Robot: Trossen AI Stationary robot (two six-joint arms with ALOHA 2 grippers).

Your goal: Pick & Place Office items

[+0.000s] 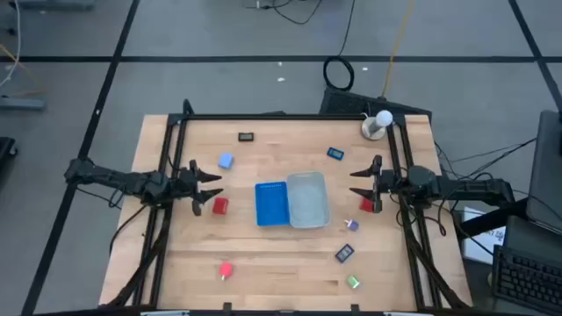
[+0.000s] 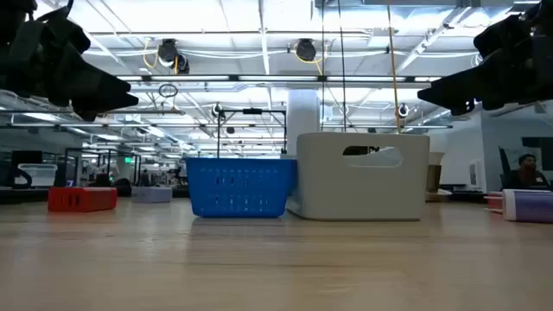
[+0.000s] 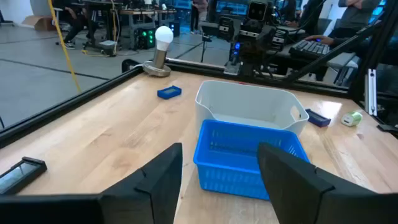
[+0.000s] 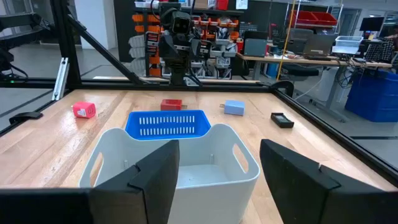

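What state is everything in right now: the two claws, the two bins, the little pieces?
Left gripper: open, empty, above the table.
Right gripper: open, empty, above the table.
Blue tray: upright, empty.
Clear tray: upright, empty, touching the blue one.
Office items: scattered on the table, none binned.

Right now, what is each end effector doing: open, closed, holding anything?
Left end effector: open, holding nothing, left of the blue ribbed tray.
Right end effector: open, holding nothing.
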